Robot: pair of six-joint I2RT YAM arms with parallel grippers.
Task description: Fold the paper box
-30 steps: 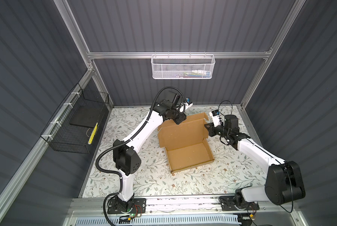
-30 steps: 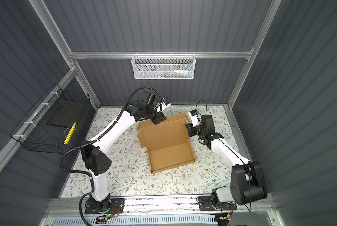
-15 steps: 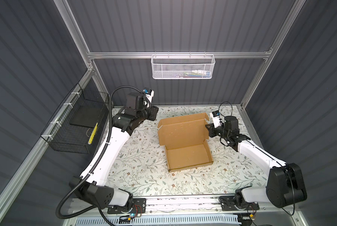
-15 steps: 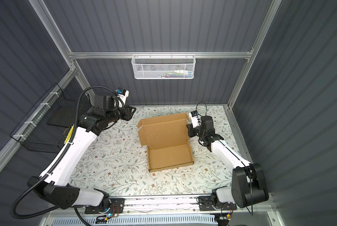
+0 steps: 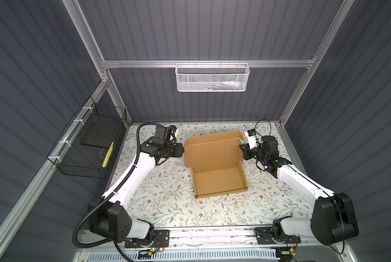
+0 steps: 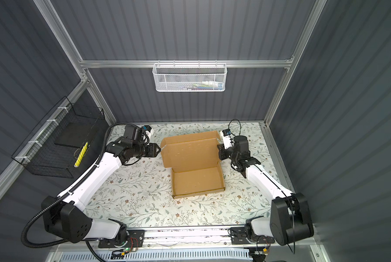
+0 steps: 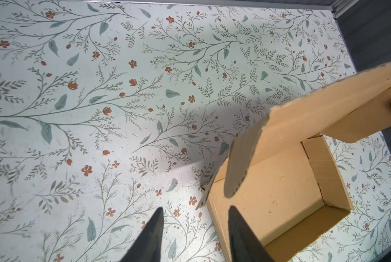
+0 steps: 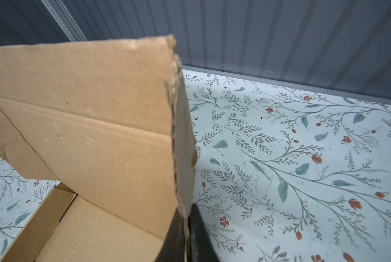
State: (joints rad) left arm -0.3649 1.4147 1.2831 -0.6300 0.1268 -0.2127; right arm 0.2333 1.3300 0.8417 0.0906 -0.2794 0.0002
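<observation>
In both top views the paper box point(image 5: 215, 167) sits in the middle of the worktop point(image 5: 162, 204). Its shallow tray point(image 6: 198, 181) is formed and its lid point(image 6: 190, 152) is raised on the far side. The left tool point(image 5: 182, 149) is just beside the lid's left edge, and the right tool point(image 5: 241, 148) is at its right edge.

In the left wrist view the left tool point(image 7: 195, 209) is released and empty. The lid's rounded side flap point(image 7: 240, 163) is just ahead of it.

In the right wrist view the right tool point(image 8: 186, 226) is clenched on the lid's raw corrugated edge.

The cardboard looks light and stiff, likely to bend only along its creases and to crush if pinched hard. Flap edges close to a crease seem the best hold. The tray may slide when the lid is pushed.
</observation>
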